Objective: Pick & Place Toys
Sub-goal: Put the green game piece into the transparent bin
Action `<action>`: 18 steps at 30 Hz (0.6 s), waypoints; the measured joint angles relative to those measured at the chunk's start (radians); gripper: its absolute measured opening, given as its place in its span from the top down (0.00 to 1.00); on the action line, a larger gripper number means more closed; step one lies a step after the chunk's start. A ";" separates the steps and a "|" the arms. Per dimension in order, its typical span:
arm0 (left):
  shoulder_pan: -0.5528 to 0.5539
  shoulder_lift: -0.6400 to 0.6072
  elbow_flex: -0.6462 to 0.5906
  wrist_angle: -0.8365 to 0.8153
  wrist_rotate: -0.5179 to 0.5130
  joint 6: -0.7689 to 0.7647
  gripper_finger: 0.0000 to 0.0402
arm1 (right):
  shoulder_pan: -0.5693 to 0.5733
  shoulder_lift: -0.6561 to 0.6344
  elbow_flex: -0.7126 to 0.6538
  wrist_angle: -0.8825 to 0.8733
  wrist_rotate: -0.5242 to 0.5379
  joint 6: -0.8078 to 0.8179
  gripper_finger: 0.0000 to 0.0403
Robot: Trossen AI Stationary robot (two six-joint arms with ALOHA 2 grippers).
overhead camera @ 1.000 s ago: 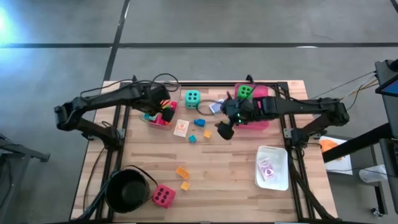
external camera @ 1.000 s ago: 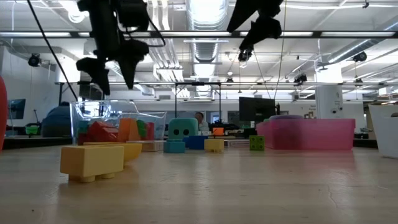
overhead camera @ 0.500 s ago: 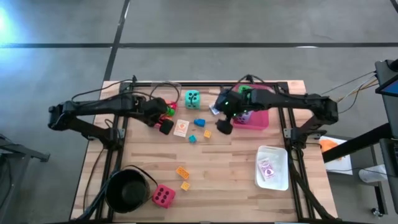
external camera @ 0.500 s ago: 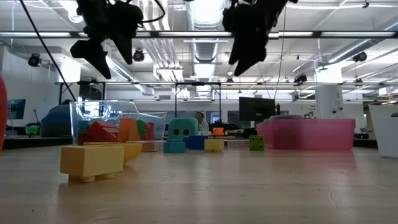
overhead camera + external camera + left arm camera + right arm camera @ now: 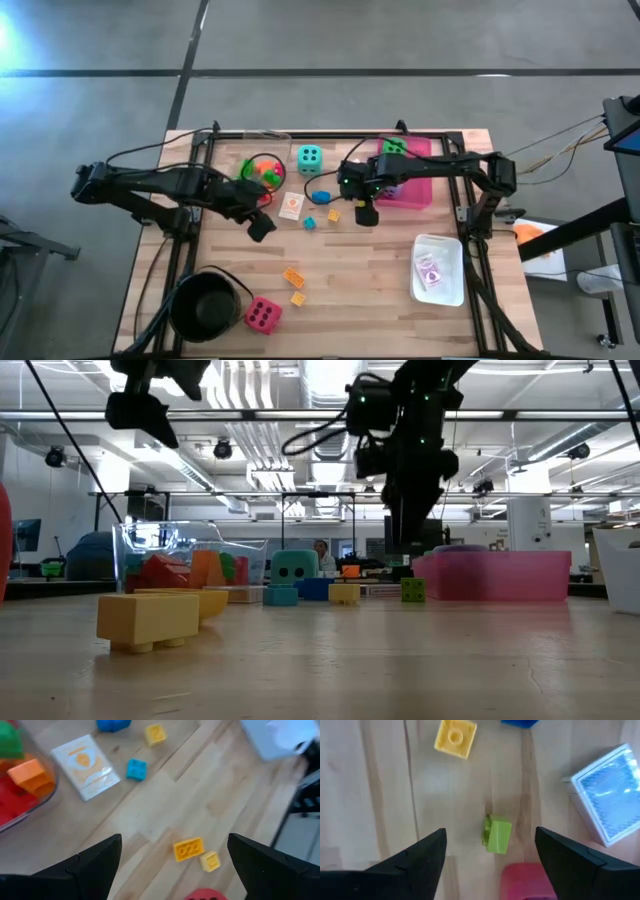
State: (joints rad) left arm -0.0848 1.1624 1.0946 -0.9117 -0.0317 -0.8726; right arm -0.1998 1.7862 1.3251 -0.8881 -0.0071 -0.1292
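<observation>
My right gripper (image 5: 367, 212) is open and points down over a small green block (image 5: 497, 835) that lies on the wood beside the pink tray (image 5: 412, 185). The fingers stand on either side of it and above it (image 5: 412, 590). My left gripper (image 5: 262, 228) is open and empty, in the air near the clear tray (image 5: 262, 170) of blocks. A teal die (image 5: 309, 158) sits at the far middle. A green die (image 5: 394, 147) rests in the pink tray. A pink-red die (image 5: 263, 315) lies near the front edge. Loose blocks (image 5: 189, 849) and a card (image 5: 291, 205) lie between.
A round black pot (image 5: 205, 303) stands at the near left corner. A white tray (image 5: 438, 268) sits at the near right. A yellow block (image 5: 455, 737) and a blue-faced box (image 5: 610, 795) lie close to my right gripper. Bare wood lies at the near middle.
My right gripper has come down toward the table beside the pink tray and rolled its wrist. My left gripper has swung away from the clear tray toward the table's near edge and risen a little. No toy has moved.
</observation>
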 joint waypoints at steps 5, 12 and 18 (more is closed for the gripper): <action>-0.005 -0.043 0.000 0.024 -0.002 0.000 0.09 | 0.000 0.035 -0.045 0.036 0.010 -0.022 0.37; -0.005 -0.078 -0.001 0.025 -0.005 0.005 0.09 | -0.002 0.073 -0.058 0.051 0.135 -0.052 0.43; -0.005 -0.081 -0.001 0.028 -0.005 0.005 0.09 | -0.001 0.078 -0.088 0.088 0.056 -0.065 0.43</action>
State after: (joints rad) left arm -0.0902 1.0813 1.0939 -0.8836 -0.0368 -0.8673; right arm -0.2007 1.8645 1.2376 -0.8005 0.0489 -0.1941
